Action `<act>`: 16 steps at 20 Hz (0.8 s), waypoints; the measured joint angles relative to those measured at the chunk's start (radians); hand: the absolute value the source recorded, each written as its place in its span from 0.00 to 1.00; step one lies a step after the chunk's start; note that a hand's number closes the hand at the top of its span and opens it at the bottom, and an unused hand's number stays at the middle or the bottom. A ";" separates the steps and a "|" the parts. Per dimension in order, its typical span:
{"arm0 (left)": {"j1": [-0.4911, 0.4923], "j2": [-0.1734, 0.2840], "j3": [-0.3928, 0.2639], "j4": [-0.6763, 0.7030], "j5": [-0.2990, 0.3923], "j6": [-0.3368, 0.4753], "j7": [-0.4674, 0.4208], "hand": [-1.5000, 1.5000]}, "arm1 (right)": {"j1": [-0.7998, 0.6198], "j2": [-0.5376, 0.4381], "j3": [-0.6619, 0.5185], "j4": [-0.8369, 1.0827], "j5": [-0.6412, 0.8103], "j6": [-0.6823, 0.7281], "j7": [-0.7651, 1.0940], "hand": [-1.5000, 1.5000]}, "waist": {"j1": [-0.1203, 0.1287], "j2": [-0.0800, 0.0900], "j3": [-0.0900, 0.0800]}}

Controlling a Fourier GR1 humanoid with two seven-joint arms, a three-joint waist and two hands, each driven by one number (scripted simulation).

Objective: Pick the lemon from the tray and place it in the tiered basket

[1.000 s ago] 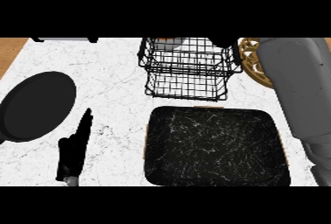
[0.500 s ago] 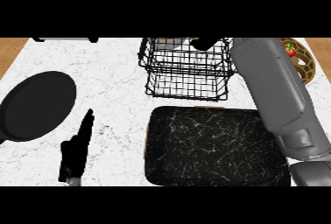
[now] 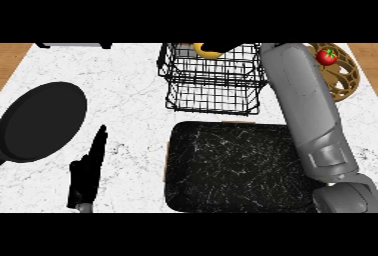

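Note:
The yellow lemon (image 3: 206, 51) shows at the back of the black wire tiered basket (image 3: 214, 85), over its upper tier. My right hand (image 3: 230, 47) is curled against the lemon at the view's top edge, and most of the hand is cut off there. Its grey forearm runs up the right side of the basket from the lower right corner. The black marbled tray (image 3: 236, 170) in front of the basket holds nothing that I can see. At the lower left my left hand (image 3: 86, 172) rests open on the counter, fingers pointing up.
A large black round frying pan lies at the left edge. A wicker bowl (image 3: 341, 80) with a red tomato (image 3: 327, 57) stands at the back right, just beyond my right forearm. White marble counter lies between pan and basket.
My right arm has swung left from over the wicker bowl to the basket's top. The lemon now shows there, and the bowl with the tomato has come into sight. The left hand has not moved.

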 measured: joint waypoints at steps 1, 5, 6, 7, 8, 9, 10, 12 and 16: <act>-0.005 0.001 0.001 -0.003 0.000 0.001 0.013 0.50 | -0.006 0.001 -0.017 -0.005 -0.018 -0.008 -0.003 0.00 | -0.002 -0.001 0.000; 0.003 0.002 0.007 -0.006 0.001 -0.002 0.012 0.50 | -0.009 -0.023 -0.071 -0.041 -0.047 -0.091 -0.043 0.00 | -0.008 -0.003 0.000; 0.004 0.001 0.006 -0.004 -0.002 0.000 0.008 0.50 | -0.010 -0.040 -0.087 -0.050 -0.050 -0.113 -0.042 0.00 | -0.010 -0.004 -0.001; 0.003 -0.004 0.005 -0.004 -0.004 0.005 0.012 0.50 | -0.011 -0.056 -0.101 -0.055 -0.049 -0.137 -0.037 0.00 | -0.012 -0.004 -0.001; 0.006 0.001 0.009 -0.008 -0.001 0.002 0.015 0.50 | -0.002 -0.078 -0.115 -0.063 -0.049 -0.155 -0.040 0.00 | -0.014 -0.005 -0.001; 0.011 0.004 0.014 -0.008 0.002 0.000 0.011 0.50 | 0.006 -0.107 -0.130 -0.075 -0.052 -0.162 -0.032 0.00 | -0.018 -0.006 -0.001; 0.020 0.006 0.015 -0.017 0.004 -0.003 0.011 0.50 | 0.018 -0.131 -0.145 -0.084 -0.054 -0.172 -0.025 0.00 | -0.019 -0.007 -0.001; 0.023 0.007 0.018 -0.016 0.005 -0.004 0.009 0.50 | 0.038 -0.184 -0.177 -0.110 -0.069 -0.173 -0.001 0.00 | -0.025 -0.008 -0.001; 0.031 0.010 0.022 -0.021 0.008 -0.009 0.004 0.50 | 0.093 -0.314 -0.251 -0.136 -0.123 -0.113 0.026 0.00 | -0.029 -0.009 0.000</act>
